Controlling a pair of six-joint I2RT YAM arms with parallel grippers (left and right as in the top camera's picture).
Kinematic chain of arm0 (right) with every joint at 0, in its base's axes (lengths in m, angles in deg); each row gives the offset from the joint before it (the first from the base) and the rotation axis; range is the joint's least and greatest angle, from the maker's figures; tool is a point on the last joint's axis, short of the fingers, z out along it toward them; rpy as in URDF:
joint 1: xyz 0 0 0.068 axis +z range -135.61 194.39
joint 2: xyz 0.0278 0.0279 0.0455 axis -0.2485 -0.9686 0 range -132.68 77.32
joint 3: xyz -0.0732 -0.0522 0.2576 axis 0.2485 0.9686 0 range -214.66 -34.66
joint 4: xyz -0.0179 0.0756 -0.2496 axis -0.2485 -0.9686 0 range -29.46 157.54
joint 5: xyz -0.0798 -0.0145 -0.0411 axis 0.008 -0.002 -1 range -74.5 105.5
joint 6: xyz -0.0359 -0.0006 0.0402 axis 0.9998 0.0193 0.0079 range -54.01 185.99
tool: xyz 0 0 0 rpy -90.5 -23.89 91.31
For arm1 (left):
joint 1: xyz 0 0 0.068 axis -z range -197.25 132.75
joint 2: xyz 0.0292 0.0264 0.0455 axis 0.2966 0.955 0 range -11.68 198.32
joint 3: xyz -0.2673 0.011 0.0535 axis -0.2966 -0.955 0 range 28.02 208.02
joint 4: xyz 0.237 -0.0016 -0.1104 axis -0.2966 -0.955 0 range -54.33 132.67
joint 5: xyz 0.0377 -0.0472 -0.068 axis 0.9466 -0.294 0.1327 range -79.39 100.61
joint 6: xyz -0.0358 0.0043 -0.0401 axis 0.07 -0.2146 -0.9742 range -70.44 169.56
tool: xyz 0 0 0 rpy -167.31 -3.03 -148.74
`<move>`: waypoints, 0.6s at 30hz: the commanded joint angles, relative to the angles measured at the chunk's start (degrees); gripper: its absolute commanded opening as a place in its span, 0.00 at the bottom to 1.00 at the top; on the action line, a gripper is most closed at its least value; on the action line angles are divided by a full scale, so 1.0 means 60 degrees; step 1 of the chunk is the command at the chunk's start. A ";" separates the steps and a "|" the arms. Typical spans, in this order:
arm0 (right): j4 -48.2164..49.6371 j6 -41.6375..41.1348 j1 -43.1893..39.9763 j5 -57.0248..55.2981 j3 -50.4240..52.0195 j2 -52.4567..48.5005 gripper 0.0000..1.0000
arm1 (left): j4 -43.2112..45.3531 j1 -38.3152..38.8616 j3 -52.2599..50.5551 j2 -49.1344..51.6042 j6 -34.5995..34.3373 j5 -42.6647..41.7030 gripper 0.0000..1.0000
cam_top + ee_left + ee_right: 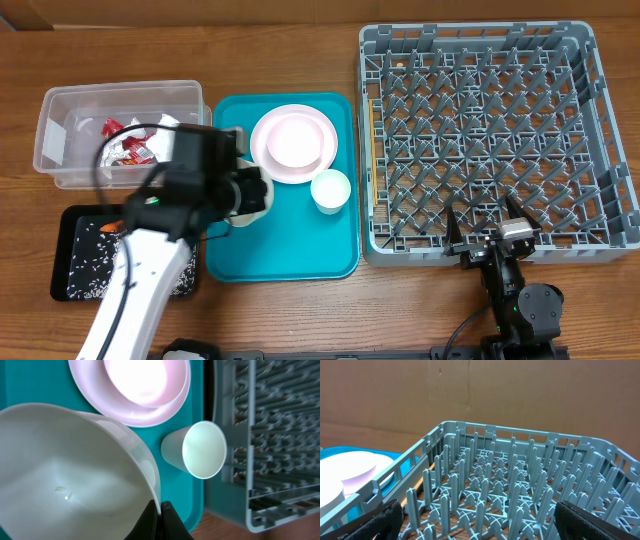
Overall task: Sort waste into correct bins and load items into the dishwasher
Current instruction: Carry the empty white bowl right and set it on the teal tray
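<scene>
While the overhead view looks down, the left claw (243, 190) holds a white bowl (260, 196) over the left part of the teal tray (290, 250), near the plate (292, 145) and cup (330, 190). From the left wrist, its fingers (167, 521) pinch the bowl's rim. From the right wrist, the right claw (480, 515) gapes wide at the near edge of the grey rack (520, 485).
</scene>
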 commanded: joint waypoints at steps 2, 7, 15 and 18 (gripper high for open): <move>0.0055 0.0029 -0.0051 -0.0051 0.0098 0.0102 1.00 | 0.0102 0.1005 0.0215 0.1035 -0.0616 0.1668 0.04; 0.0055 0.0029 -0.0051 -0.0051 0.0098 0.0102 1.00 | 0.0419 0.1534 0.0215 0.2419 -0.0605 0.1617 0.09; 0.0055 0.0029 -0.0051 -0.0051 0.0098 0.0102 1.00 | 0.0667 0.1541 0.0215 0.3271 -0.0601 0.1647 0.62; 0.0055 0.0029 -0.0051 -0.0051 0.0098 0.0102 1.00 | 0.0659 0.1519 0.0284 0.3260 -0.0568 0.1679 0.67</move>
